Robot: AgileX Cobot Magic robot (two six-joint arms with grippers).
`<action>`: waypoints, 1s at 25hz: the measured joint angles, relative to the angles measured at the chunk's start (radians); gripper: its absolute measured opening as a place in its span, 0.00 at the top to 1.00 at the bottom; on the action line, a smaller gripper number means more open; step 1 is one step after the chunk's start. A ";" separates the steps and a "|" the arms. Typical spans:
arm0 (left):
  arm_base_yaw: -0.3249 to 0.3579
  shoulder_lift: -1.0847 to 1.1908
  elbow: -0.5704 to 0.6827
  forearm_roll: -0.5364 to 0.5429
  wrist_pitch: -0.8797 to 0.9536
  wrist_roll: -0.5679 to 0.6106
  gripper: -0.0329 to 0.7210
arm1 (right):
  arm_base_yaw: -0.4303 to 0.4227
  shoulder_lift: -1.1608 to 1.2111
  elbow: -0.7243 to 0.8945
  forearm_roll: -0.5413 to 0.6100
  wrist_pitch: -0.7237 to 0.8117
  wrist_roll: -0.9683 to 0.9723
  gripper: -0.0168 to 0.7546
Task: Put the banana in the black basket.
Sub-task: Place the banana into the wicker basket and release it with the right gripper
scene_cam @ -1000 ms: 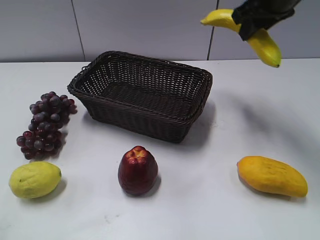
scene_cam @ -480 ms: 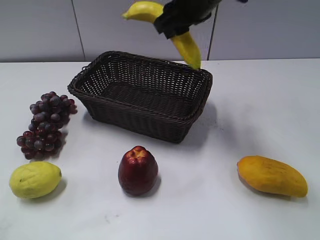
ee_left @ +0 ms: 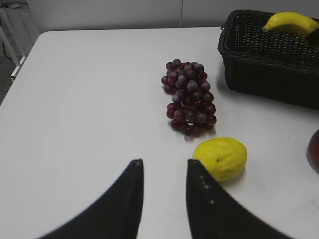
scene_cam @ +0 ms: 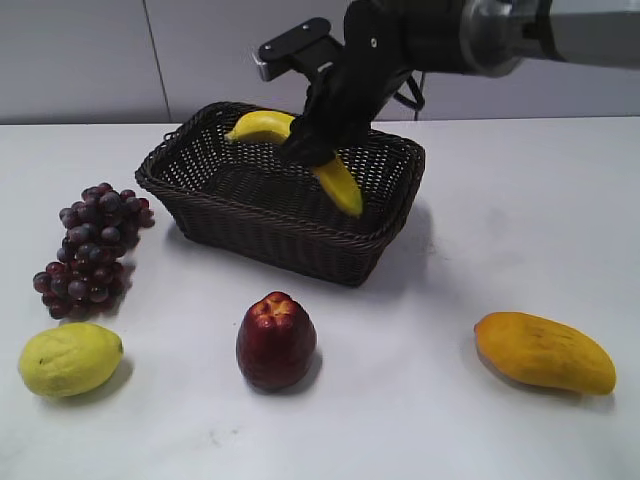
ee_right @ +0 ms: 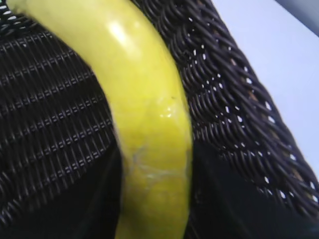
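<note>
The yellow banana (scene_cam: 262, 125) is held over the inside of the black basket (scene_cam: 250, 235), its lower tip low between the basket walls. My right gripper (scene_cam: 312, 143) is shut on the banana's middle. In the right wrist view the banana (ee_right: 144, 114) fills the frame between the dark jaws (ee_right: 154, 199), with the basket weave and rim (ee_right: 234, 104) behind it. My left gripper (ee_left: 164, 174) is open and empty above the table, near the lemon. The left wrist view also shows the basket (ee_left: 269, 74) and one end of the banana (ee_left: 289, 21).
A bunch of dark grapes (scene_cam: 92, 248) lies left of the basket, a yellow lemon (scene_cam: 68, 358) at the front left, a red apple (scene_cam: 275, 340) at the front middle and an orange-yellow mango (scene_cam: 545, 351) at the front right. A wall stands behind the table.
My right arm has carried the banana from the upper right leftward and down, from above the table to inside the basket's opening. The other fruits have not moved.
</note>
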 joint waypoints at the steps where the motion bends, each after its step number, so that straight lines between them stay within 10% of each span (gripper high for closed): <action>1: 0.000 0.000 0.000 0.000 0.000 0.000 0.66 | 0.000 0.010 0.000 0.002 -0.007 0.000 0.54; 8: 0.000 0.000 0.000 0.000 0.000 0.000 0.66 | 0.000 0.016 0.000 0.036 -0.067 0.000 0.19; 25: 0.000 0.000 0.000 0.000 0.000 0.000 0.66 | -0.035 -0.223 -0.168 0.027 0.444 0.059 0.21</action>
